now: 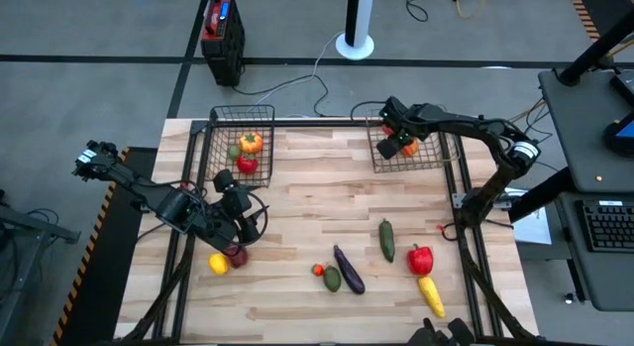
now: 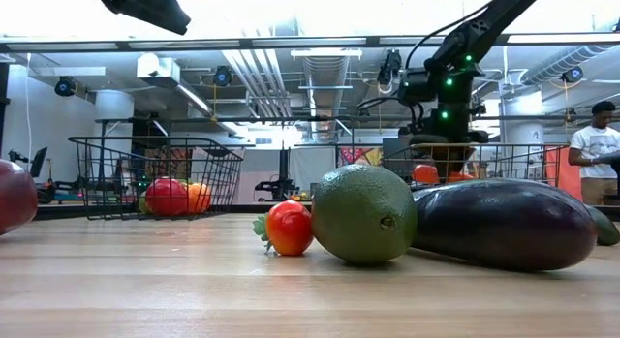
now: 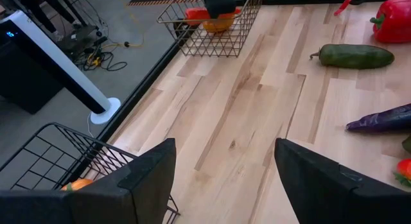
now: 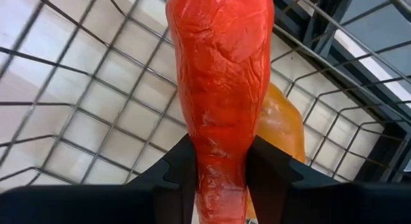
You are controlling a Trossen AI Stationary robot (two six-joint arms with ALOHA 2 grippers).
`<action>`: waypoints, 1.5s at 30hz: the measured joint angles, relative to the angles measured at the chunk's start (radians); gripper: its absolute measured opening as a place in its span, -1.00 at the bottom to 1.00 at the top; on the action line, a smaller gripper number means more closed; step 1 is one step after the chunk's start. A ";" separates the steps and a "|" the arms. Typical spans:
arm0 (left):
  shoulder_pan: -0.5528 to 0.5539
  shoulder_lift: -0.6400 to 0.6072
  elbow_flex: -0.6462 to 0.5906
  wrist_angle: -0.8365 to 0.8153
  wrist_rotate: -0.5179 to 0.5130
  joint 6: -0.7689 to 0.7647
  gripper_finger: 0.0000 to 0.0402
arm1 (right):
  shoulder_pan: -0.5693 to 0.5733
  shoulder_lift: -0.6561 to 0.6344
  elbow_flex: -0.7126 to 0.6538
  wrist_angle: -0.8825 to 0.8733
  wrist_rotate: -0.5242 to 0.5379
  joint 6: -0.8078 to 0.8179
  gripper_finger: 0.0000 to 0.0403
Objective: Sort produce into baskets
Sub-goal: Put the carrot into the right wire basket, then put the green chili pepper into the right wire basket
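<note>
The right claw (image 4: 218, 169) is clamped on a long red chilli, hanging over the dark wire-mesh basket (image 1: 436, 158) at the wooden surface's (image 1: 317, 217) one o'clock corner, above an orange fruit (image 4: 282, 131). This looks like the drop step: next, release. The left claw (image 3: 221, 172) waits at eight o'clock, fingers spread and empty. Purple eggplant (image 1: 349, 270), green cucumber (image 1: 386, 239) and red pepper (image 1: 421, 258) remain unsorted around five o'clock.

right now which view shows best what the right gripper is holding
The right wrist view: the red chilli fills it, pinched between the right gripper fingers above the basket mesh. The high view shows only a red speck at the gripper. The low view hides it behind mesh; the left wrist view shows it small and far.
</note>
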 joint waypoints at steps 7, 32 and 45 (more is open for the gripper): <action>0.000 0.000 0.000 0.000 0.000 0.000 0.23 | 0.000 0.000 -0.002 0.010 0.000 -0.005 -0.48; 0.000 0.000 0.000 0.000 0.000 0.000 0.23 | 0.000 0.000 -0.002 0.031 0.005 0.032 -0.19; 0.000 0.000 -0.002 0.000 0.000 -0.004 0.23 | 0.001 -0.002 0.010 0.018 0.005 0.018 -0.01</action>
